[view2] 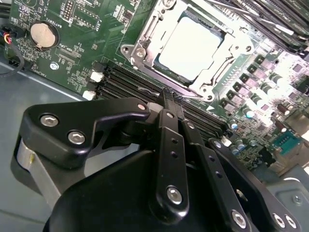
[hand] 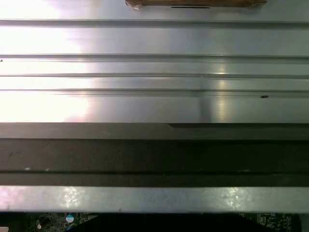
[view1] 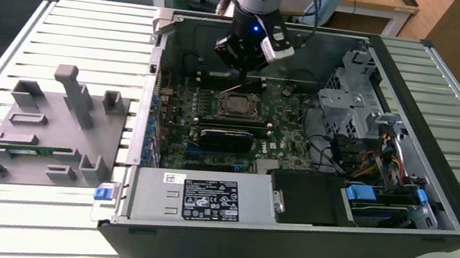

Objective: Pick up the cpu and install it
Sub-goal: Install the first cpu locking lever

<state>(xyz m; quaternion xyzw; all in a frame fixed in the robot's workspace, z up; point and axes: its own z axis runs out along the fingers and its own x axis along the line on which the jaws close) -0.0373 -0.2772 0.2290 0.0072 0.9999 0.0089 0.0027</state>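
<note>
Exterior view: the open computer case lies on its side on the slatted metal worktop, motherboard facing up. The arm comes down from the top of the picture, and its gripper hangs inside the case, near the far wall, just beyond the socket. The cpu sits in the socket at the middle of the board, silver top showing, apart from the gripper. Over on the exterior view's left, the grey plastic tray with its upright posts rests on the worktop, a green memory stick lying in it. The power supply fills the near corner of the case.

Second wrist view: here's the gripper close up, black linkages drawn together, fingers pressed narrow with nothing between them. Past the tips lies the cpu, flat in its metal socket frame, with the memory slots between. A coin cell battery sits off to one side.

First wrist view: the worktop's metal slats, and the case's dark edge across the picture.
</note>
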